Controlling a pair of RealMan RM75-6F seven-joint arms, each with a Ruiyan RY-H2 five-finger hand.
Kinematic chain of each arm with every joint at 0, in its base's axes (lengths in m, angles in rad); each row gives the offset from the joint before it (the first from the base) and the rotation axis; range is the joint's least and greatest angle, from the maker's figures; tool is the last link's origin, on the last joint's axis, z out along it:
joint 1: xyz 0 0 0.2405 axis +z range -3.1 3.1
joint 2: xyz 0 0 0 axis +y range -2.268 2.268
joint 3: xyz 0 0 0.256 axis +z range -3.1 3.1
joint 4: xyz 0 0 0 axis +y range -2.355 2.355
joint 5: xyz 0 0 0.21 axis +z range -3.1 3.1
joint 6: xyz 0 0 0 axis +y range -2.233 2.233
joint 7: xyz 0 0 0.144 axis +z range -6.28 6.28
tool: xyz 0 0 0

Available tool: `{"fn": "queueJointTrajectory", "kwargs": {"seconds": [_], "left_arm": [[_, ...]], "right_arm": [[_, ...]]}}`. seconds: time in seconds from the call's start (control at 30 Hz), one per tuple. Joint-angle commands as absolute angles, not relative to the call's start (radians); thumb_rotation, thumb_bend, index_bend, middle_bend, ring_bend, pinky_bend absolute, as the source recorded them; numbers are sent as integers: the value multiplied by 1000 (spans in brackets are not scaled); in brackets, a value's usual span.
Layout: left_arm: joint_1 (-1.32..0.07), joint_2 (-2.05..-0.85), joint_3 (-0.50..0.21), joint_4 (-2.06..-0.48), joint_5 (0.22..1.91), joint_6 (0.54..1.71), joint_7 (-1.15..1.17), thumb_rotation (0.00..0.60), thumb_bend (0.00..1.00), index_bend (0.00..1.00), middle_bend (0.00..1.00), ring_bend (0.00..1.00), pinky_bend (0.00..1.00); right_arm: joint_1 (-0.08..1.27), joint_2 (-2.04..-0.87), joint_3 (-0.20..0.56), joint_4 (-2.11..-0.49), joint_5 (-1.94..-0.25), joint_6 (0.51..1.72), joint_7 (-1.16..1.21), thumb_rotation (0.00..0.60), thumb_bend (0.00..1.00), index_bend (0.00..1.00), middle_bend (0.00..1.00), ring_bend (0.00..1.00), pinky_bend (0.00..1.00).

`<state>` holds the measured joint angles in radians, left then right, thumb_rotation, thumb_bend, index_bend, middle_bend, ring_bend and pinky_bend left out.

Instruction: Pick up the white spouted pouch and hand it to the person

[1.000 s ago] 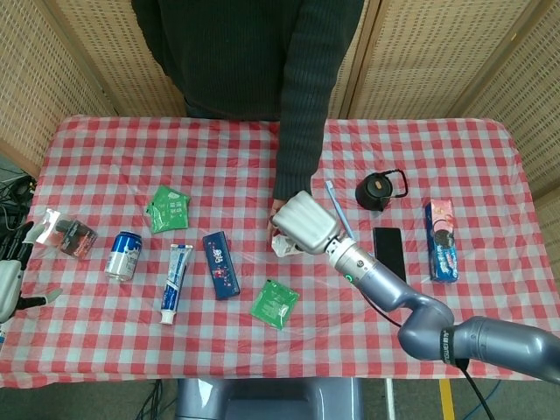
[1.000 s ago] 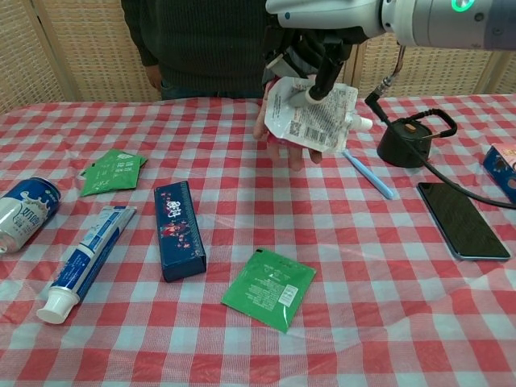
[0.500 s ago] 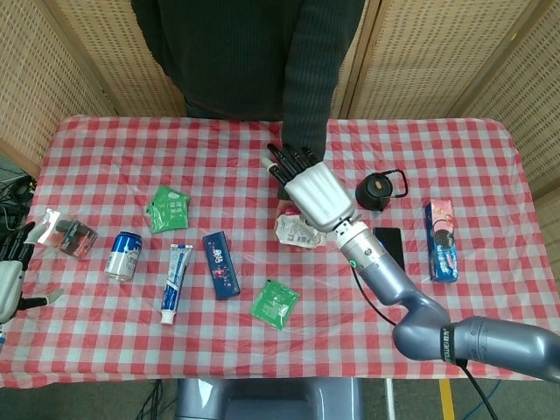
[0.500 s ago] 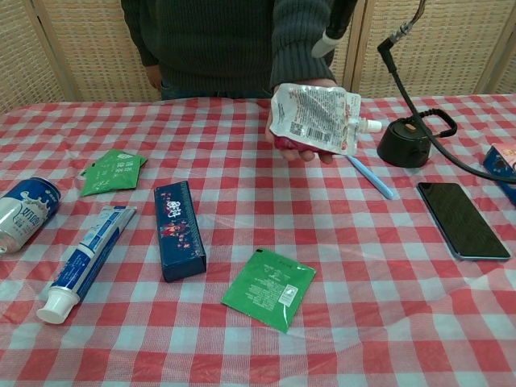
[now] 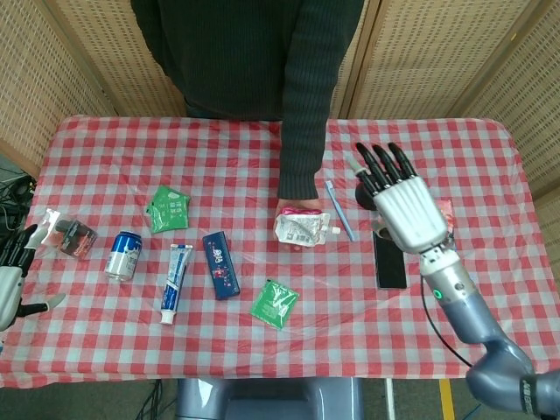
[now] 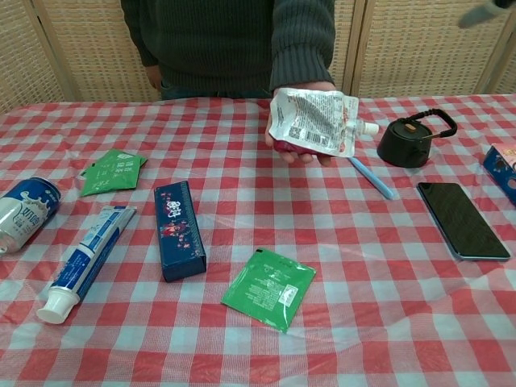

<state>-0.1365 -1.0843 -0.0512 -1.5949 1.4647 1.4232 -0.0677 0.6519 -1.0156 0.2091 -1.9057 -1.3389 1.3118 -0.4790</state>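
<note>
The white spouted pouch lies on the person's upturned palm above the table's far middle, spout pointing right. My right hand hovers to the right of it, well apart, fingers spread and holding nothing; in the chest view only a fingertip shows at the top right corner. My left hand stays at the table's left edge, fingers apart, empty.
On the checked cloth lie a green sachet, a dark blue box, a toothpaste tube, a can, another green sachet, a blue toothbrush, a black kettle and a phone.
My right hand let go of the pouch, leaving it on the person's palm, then drew back to the right and rose out of the chest view. The left hand stayed put.
</note>
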Motion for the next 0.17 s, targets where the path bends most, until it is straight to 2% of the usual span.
{"fn": "queueJointTrajectory", "kwargs": {"seconds": [0.03, 0.17], "left_arm": [[-127, -1077, -43, -1603, 1485, 1443, -76, 600, 0, 0, 0, 0, 0], [-117, -1071, -35, -1614, 1512, 1467, -77, 600, 0, 0, 0, 0, 0]], "right_arm": [[475, -1051, 86, -1838, -1452, 1467, -328, 600, 0, 31, 3, 17, 15], [395, -1077, 35, -1821, -1447, 1496, -282, 600, 0, 0, 0, 0, 0]]}}
